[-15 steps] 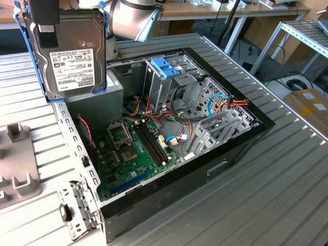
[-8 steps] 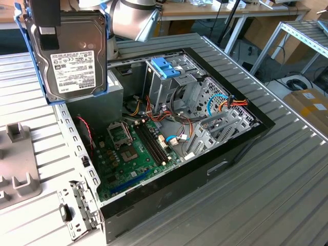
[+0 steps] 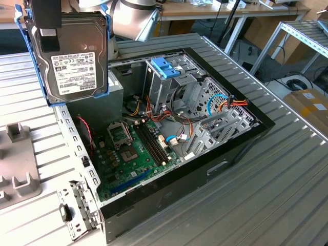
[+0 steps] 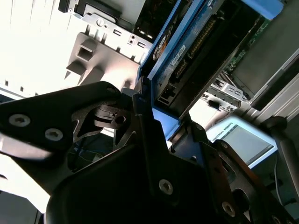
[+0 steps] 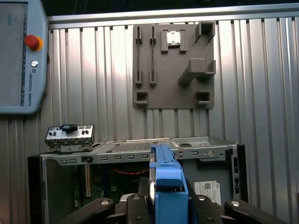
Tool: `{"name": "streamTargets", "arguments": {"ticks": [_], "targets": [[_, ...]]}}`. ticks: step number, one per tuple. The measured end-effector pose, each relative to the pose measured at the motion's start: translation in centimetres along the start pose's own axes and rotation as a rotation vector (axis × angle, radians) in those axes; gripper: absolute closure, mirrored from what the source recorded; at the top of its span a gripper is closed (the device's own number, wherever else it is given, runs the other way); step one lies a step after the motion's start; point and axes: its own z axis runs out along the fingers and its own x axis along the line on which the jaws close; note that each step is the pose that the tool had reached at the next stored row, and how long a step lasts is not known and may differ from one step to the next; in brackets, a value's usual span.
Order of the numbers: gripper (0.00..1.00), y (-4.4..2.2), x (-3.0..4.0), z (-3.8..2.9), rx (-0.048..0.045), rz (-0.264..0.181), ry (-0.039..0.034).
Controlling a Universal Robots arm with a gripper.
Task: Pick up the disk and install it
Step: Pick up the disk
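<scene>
Currently we hold the disk aloft at the exterior view's left, above the open computer case. The gripper has its jaws pinching the disk's blue-framed edges. Risk, we judge: a tilted grip snagging on the drive cage.

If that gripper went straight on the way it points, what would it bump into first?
Probably the open computer case: the disk in the gripper leads, aimed near the grey box inside its rim, though depth is unclear.

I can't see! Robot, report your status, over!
Jaws shut on the disk. Disk in the air, not yet in the case. Cables beside the metal cage.
</scene>
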Motion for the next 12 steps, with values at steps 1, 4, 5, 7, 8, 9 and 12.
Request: {"name": "streamTargets", "arguments": {"ticks": [1,4,5,7,8,9,12], "targets": [[0.63,0.00,0.05,0.00,0.0000,0.000,0.0000],[0.63,-0.01,0.20,0.01,0.0000,0.000,0.0001],[0.63,-0.01,0.26,0.03,0.0000,0.000,0.0000],[0.63,-0.04,0.31,0.04,0.0000,0.000,0.0000],[0.63,-0.04,0.35,0.05,0.0000,0.000,0.0000],[0.63,-0.04,0.37,0.06,0.0000,0.000,0.0000],[0.63,-0.06,0.50,0.09,0.0000,0.000,0.0000]]}}
